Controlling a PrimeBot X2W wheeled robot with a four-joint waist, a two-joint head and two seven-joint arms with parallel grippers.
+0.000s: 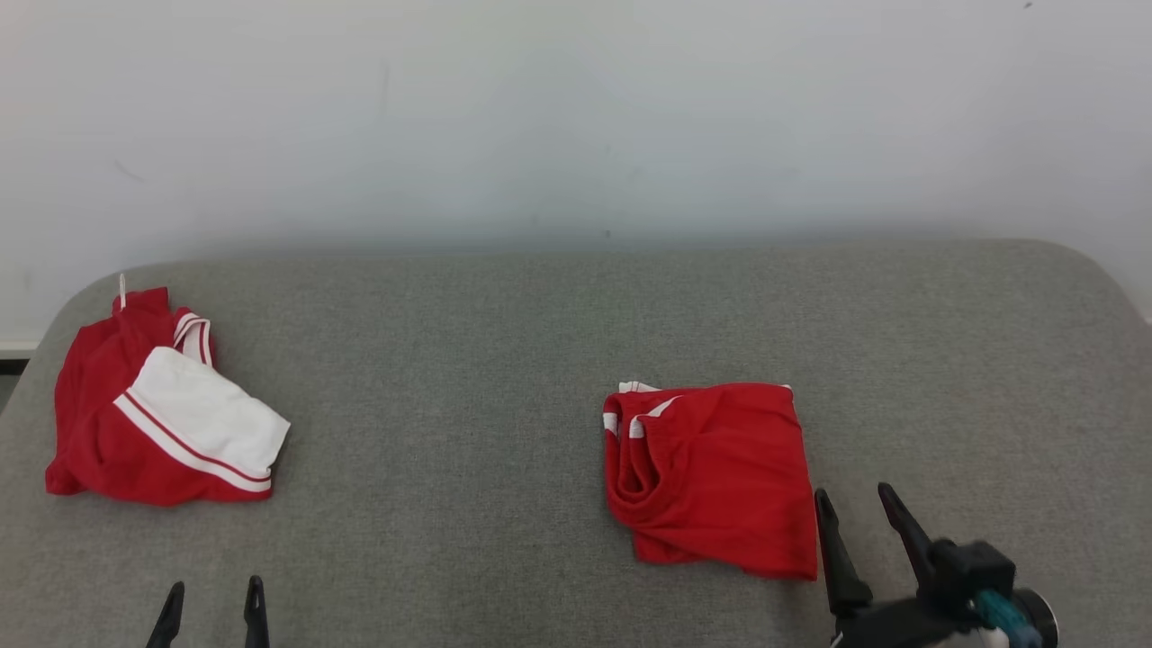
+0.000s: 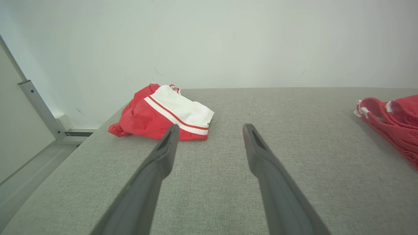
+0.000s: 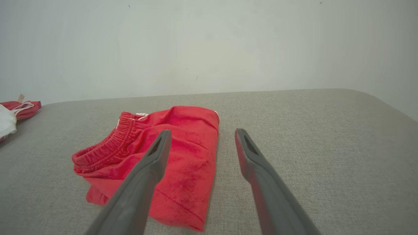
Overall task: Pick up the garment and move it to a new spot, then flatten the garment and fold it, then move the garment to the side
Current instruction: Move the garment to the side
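A red garment (image 1: 720,468) with an elastic waistband lies folded into a rough rectangle on the grey padded surface (image 1: 450,360), right of centre; the right wrist view has it (image 3: 192,127) just ahead and to the left. My right gripper (image 1: 853,492) stands open just off its near right corner, holding nothing, and its fingers (image 3: 203,130) are both to the right of that edge. A second garment, red with a white panel and stripes (image 1: 162,414), lies bunched at the far left. My left gripper (image 1: 215,585) is open near the front edge, short of that bunch (image 2: 163,111).
A pale wall (image 1: 576,117) rises directly behind the surface. The surface has rounded corners, and its left edge drops to a floor with a metal rail (image 2: 39,104). Bare grey fabric stretches between the two garments and to the right.
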